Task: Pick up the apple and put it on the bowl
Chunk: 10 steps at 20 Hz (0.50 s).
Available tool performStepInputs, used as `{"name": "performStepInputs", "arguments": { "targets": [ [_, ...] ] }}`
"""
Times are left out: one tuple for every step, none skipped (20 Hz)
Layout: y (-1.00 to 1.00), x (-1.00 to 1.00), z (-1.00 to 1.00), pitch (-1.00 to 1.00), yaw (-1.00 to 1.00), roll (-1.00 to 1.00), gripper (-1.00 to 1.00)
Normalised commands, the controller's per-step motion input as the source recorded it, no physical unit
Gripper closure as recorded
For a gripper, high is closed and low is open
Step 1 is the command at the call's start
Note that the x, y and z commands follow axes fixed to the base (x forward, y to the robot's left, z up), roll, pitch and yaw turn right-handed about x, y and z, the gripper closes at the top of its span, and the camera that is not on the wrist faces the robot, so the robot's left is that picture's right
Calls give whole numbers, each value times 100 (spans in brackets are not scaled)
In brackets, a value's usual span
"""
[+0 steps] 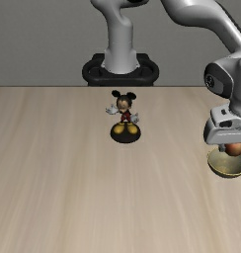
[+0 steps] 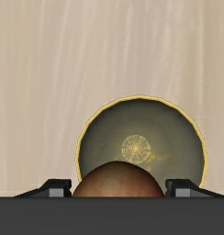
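Observation:
A reddish-brown apple (image 2: pixel 118 181) sits between my fingers, and my gripper (image 2: pixel 118 191) is shut on it. Directly beneath it lies a round bowl (image 2: pixel 141 138) with a yellow rim and a dark greenish inside. In the exterior view my gripper (image 1: pixel 229 144) hangs at the exterior view's right with the apple (image 1: pixel 234 149) just under it, right above the bowl (image 1: pixel 227 166) on the wooden table. The apple is held off the bowl's floor.
A Mickey Mouse figurine (image 1: pixel 124 116) on a dark round base stands near the middle of the table (image 1: pixel 73 178), well to the exterior view's left of the bowl. The robot's base (image 1: pixel 120 69) stands at the far edge.

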Motion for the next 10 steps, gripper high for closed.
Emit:
{"name": "performStepInputs", "arguments": {
  "targets": [
    [-100,0,0,0,0,0,100],
    [-100,0,0,0,0,0,100],
    [0,0,0,0,0,0,-100],
    [0,0,0,0,0,0,-100],
    [0,0,0,0,0,0,-100],
    [0,0,0,0,0,0,-100],
    [0,0,0,0,0,0,-100],
    [0,0,0,0,0,0,-100],
    [0,0,0,0,0,0,-100],
    [0,0,0,0,0,0,-100]
  ]
}}
